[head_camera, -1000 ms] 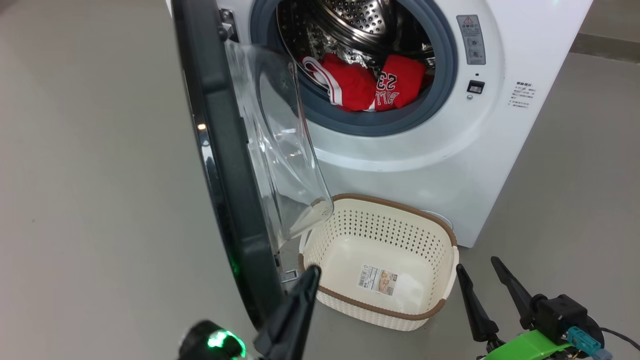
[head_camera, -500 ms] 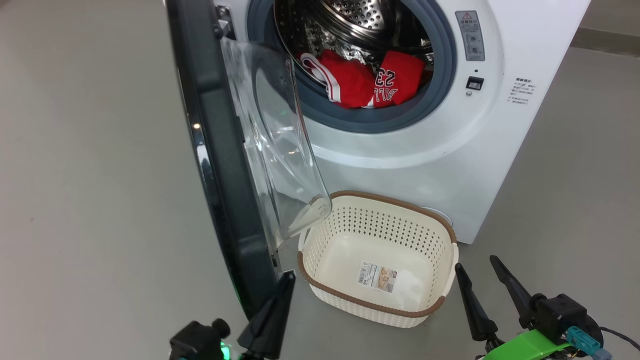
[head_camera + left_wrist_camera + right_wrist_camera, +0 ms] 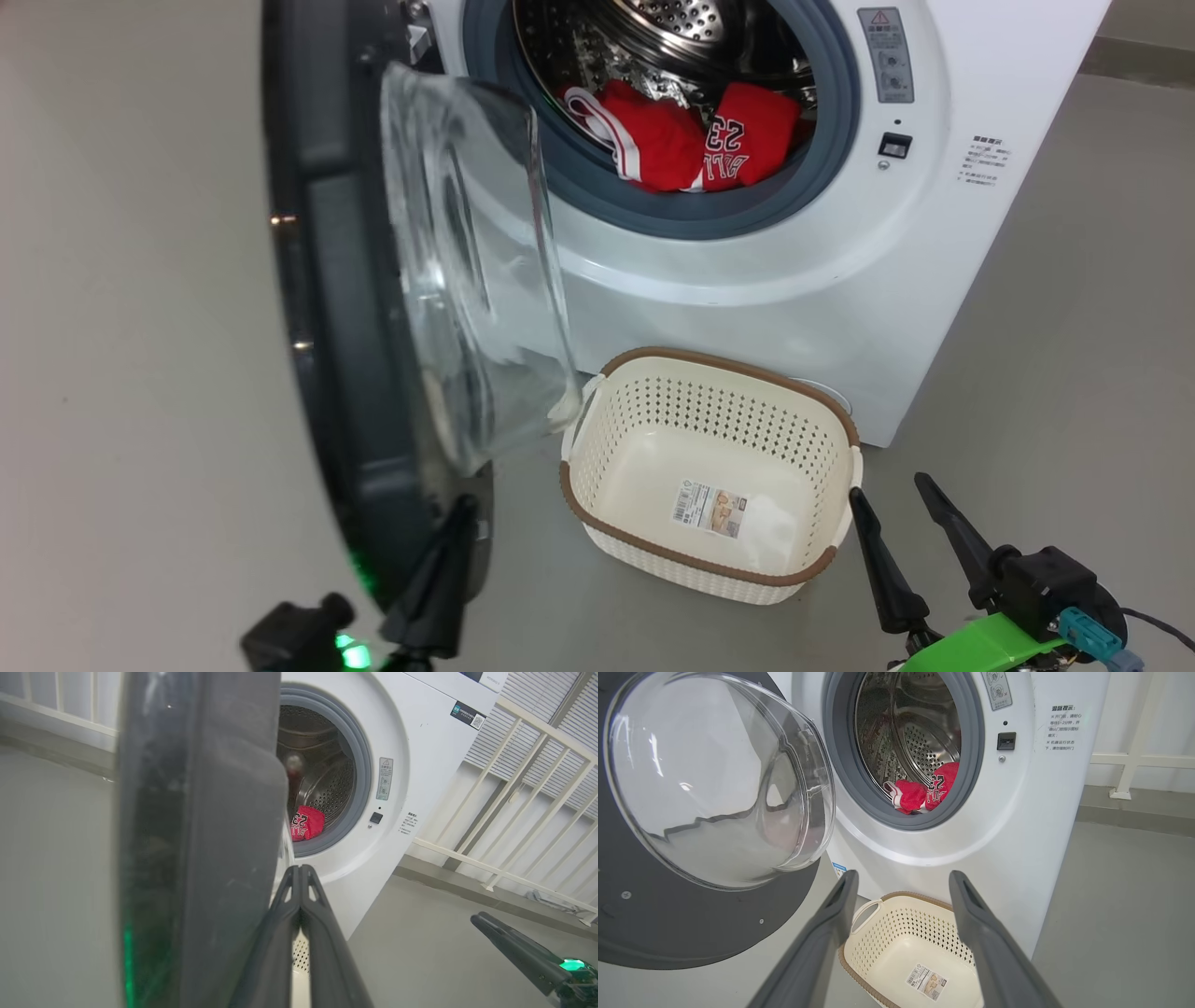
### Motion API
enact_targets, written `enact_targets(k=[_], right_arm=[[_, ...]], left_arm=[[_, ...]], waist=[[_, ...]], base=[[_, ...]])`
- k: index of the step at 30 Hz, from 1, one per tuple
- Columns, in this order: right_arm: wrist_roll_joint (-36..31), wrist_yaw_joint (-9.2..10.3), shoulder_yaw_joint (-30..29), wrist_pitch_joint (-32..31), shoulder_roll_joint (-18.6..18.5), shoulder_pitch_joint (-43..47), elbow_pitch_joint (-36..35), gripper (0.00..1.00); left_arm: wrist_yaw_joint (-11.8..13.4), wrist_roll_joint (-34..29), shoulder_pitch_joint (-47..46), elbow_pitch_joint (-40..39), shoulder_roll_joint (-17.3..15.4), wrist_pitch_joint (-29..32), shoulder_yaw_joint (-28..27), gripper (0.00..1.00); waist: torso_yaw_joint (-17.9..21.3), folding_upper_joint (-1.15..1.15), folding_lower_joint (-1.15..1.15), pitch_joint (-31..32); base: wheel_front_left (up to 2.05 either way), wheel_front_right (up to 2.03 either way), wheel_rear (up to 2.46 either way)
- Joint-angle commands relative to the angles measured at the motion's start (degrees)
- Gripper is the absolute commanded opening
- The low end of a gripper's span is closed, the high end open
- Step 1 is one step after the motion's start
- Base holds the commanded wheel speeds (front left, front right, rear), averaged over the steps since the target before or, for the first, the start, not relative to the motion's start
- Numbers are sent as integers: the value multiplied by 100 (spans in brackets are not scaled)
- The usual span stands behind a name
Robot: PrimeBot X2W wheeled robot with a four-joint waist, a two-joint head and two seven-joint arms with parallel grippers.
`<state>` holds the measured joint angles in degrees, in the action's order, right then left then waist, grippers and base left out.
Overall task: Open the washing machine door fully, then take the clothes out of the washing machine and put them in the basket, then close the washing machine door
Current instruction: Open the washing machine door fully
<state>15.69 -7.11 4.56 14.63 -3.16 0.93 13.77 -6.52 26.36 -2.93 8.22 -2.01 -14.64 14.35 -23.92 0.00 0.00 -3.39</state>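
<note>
The white washing machine [image 3: 794, 308] stands ahead, its drum open. Red clothes [image 3: 691, 140] with white trim and "23" lie at the drum's front lip, also seen in the right wrist view [image 3: 924, 791]. The washing machine door [image 3: 345, 373], black-rimmed with a clear glass bowl [image 3: 714, 779], hangs open to the left. My left gripper [image 3: 462, 509] is shut and empty, its tip at the door's lower inner edge [image 3: 201, 835]. The cream basket [image 3: 700, 562] sits empty on the floor below the drum. My right gripper [image 3: 889, 487] is open, right of the basket [image 3: 896, 933].
Grey floor [image 3: 140, 373] spreads to the left and right of the machine. White railings [image 3: 528, 788] stand behind and to the right of the machine. The basket holds just a sticker [image 3: 714, 509] on its bottom.
The door has swung wider to the left. My left gripper moved left and down along with its lower edge. The right gripper has stayed put.
</note>
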Motion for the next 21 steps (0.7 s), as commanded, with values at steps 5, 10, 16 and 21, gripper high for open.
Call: enact_targets(k=[5,10,16,21], right_arm=[[-71,-37,134,37,-2,-154,-190,100],[-76,-37,143,37,-1,-168,-195,100],[-87,-37,163,37,-16,-216,-202,100],[-107,-37,178,37,-47,-304,-227,100]], left_arm=[[80,-136,121,-261,-87,-36,-875,0],[36,-337,136,-188,-87,-36,-1495,0],[-24,-525,-87,-53,-87,-36,-2235,0],[-58,-612,-341,48,-87,-36,-2900,0]], waist=[[-59,0,0,-19],[-92,0,0,-57],[-84,0,0,-131],[-30,0,0,-244]], base=[[0,0,0],[0,0,0],[0,0,0],[0,0,0]])
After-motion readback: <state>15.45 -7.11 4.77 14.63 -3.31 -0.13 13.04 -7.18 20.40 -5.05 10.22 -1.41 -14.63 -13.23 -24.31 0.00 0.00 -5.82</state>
